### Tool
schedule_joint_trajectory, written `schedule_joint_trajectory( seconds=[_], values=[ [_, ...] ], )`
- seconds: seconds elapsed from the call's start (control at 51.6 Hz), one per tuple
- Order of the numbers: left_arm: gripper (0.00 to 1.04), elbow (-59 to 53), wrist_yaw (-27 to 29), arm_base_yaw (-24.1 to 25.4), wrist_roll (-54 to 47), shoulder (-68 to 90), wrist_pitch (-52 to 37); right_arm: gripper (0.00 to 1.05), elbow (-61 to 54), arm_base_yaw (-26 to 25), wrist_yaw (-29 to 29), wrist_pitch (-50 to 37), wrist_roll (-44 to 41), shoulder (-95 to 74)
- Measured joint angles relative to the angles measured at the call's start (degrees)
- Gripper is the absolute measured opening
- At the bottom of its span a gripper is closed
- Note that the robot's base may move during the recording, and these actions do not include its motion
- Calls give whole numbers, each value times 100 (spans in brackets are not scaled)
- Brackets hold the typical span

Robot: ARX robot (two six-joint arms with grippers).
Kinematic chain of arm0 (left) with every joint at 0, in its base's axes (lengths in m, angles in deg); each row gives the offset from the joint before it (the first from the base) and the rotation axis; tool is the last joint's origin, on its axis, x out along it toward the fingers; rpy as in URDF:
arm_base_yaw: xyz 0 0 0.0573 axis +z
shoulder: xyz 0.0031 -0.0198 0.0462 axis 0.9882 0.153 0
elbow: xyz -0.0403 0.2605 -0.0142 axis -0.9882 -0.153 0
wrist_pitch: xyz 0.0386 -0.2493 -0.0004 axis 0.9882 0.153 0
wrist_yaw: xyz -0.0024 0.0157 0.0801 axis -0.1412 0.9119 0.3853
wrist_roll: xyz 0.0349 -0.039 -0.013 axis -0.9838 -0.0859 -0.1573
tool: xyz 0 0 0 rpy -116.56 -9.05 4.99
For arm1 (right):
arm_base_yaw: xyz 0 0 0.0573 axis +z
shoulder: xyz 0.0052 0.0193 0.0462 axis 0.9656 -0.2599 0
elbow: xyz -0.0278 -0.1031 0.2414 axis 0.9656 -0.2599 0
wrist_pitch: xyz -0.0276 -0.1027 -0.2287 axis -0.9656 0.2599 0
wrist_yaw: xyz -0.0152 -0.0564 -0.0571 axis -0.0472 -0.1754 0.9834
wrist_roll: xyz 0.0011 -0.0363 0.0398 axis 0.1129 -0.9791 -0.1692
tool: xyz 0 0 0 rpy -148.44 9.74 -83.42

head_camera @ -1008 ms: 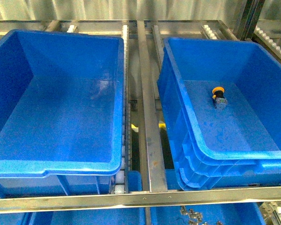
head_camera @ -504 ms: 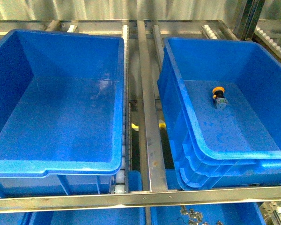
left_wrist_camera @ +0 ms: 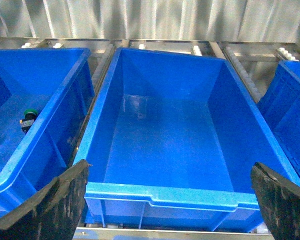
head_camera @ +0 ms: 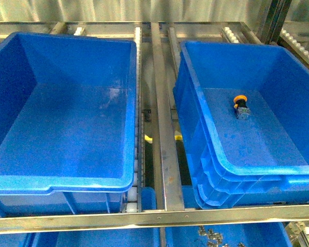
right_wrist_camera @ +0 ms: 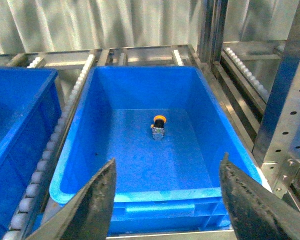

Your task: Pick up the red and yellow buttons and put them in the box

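Nothing has shifted: yellow button point(head_camera: 240, 106) in the box point(head_camera: 273, 170), single tote point(head_camera: 67, 183) beside it, both jaws apart.

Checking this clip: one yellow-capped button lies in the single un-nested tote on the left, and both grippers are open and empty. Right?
Wrong tote. The yellow button lies in the nested box on the right, not the single tote on the left; the front view shows it. The left gripper and right gripper are open and empty, as stated.
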Motion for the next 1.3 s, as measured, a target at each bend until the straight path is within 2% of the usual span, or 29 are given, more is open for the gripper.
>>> schedule_joint_trajectory(
  seconds=[0.155, 1.298],
  values=[
    [97, 0, -11, 2, -2, 0, 0, 99, 0, 2, 17, 2, 4, 0],
    [97, 0, 26, -2, 0, 0, 2, 98, -2, 0, -63, 20, 0, 7]
  ],
)
